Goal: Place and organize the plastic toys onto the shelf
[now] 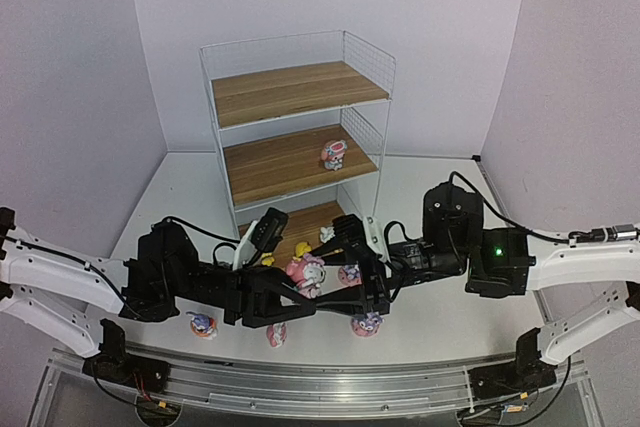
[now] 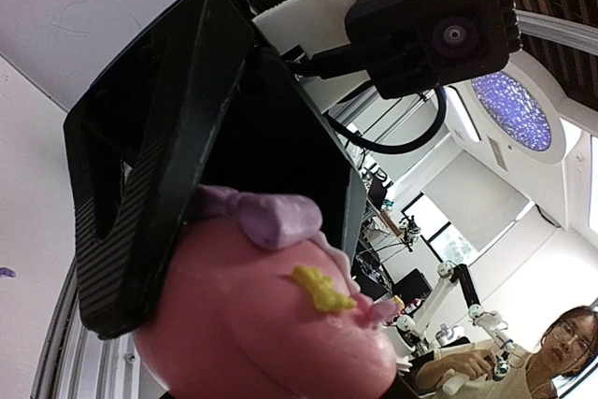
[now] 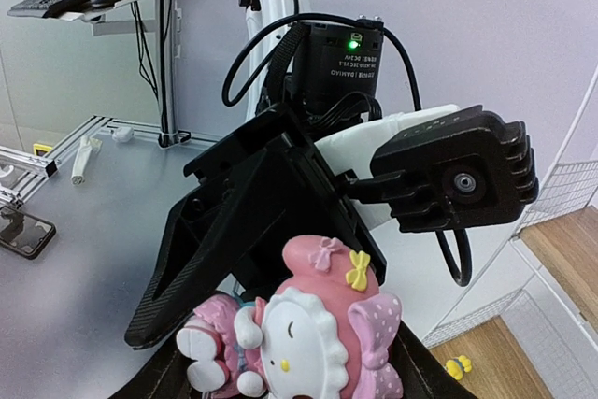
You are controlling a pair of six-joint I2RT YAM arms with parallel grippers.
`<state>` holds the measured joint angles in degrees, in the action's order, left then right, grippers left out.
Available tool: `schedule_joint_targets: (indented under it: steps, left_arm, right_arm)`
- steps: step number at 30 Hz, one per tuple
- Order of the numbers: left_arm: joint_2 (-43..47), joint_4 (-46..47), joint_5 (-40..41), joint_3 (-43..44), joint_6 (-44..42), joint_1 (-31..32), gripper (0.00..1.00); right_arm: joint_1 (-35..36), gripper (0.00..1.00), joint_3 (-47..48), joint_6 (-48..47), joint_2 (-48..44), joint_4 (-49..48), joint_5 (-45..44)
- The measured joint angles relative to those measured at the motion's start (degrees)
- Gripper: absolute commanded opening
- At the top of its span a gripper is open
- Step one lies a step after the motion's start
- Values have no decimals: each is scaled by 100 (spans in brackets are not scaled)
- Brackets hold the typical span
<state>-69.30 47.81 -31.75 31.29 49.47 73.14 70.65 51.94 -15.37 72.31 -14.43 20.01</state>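
Note:
A pink-and-white hatted figure (image 1: 305, 270) hangs above the table in front of the shelf (image 1: 290, 87), between both grippers. My right gripper (image 3: 280, 376) is shut on it, and it lies sideways between my fingers (image 3: 308, 334). My left gripper (image 1: 290, 292) reaches in from the left. Its fingers (image 3: 234, 221) sit right behind the hat, and a jaw shows plainly beside the hat (image 2: 271, 315) in the left wrist view. Another hatted figure (image 1: 333, 154) stands on the middle board. Purple bunnies (image 1: 203, 324) (image 1: 276, 333) (image 1: 366, 324) stand on the table. Small yellow and white toys (image 1: 302, 248) (image 3: 457, 366) sit by the bottom board.
The shelf's white wire sides (image 1: 365, 132) rise just behind the grippers, and its boards show at the right of the right wrist view (image 3: 561, 249). An aluminium rail (image 1: 300, 387) runs along the near edge. A phone (image 3: 23, 229) lies on the table's left.

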Motion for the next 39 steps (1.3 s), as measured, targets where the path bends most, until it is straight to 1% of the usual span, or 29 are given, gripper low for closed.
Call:
schedule_joint_targets:
  steps: [1,2,3,5,7,10,12,15,19,25,26,27,29,30,32,33,34,35,39]
  left_arm:
    - [11,-6,23,0,-2,2,15]
    - [26,-25,43,2,-2,4,15]
    - [38,-47,56,1,-2,6,20]
    - [57,-107,73,0,-5,13,35]
    - [66,-167,82,0,-12,22,46]
    - [75,-216,60,-1,0,31,59]
    - [105,-221,23,0,26,31,62]
    - [122,-226,-11,0,26,35,57]
    - [144,-317,23,1,7,35,37]
    - [152,-481,108,11,5,36,20]
    - [154,-508,130,11,7,37,17]
    - [158,-545,159,13,7,37,14]
    - [165,-602,198,16,9,38,3]
    - [171,-634,204,19,11,39,1]
    - [184,-679,236,21,15,44,0]
    - [189,-706,259,22,26,44,0]
    - [200,-738,290,22,32,44,0]
    - [220,-767,328,23,32,43,0]
    - [400,-1048,570,106,-201,31,0]
  right_arm:
    - [-2,26,0,-7,0,-7,7]
    - [-2,26,0,-21,0,-11,12]
    - [-2,26,0,-31,0,-10,15]
    - [-2,25,0,-62,0,22,21]
    - [-1,25,1,-102,2,72,42]
    - [-7,25,8,-239,2,252,115]
    - [-12,25,14,-323,2,363,132]
    - [-22,25,22,-422,2,417,136]
    - [-22,25,41,-511,2,438,152]
    - [-22,26,84,-657,19,488,176]
    - [-22,29,86,-678,22,513,178]
    - [-22,35,88,-695,24,536,181]
    - [-26,50,99,-725,30,596,178]
    - [-26,56,114,-736,32,639,176]
    - [-26,69,120,-748,33,677,162]
    - [-26,81,120,-767,33,709,155]
    - [-29,89,120,-764,30,768,149]
    - [-30,91,119,-750,24,842,145]
    - [-24,93,110,-563,-64,1142,50]
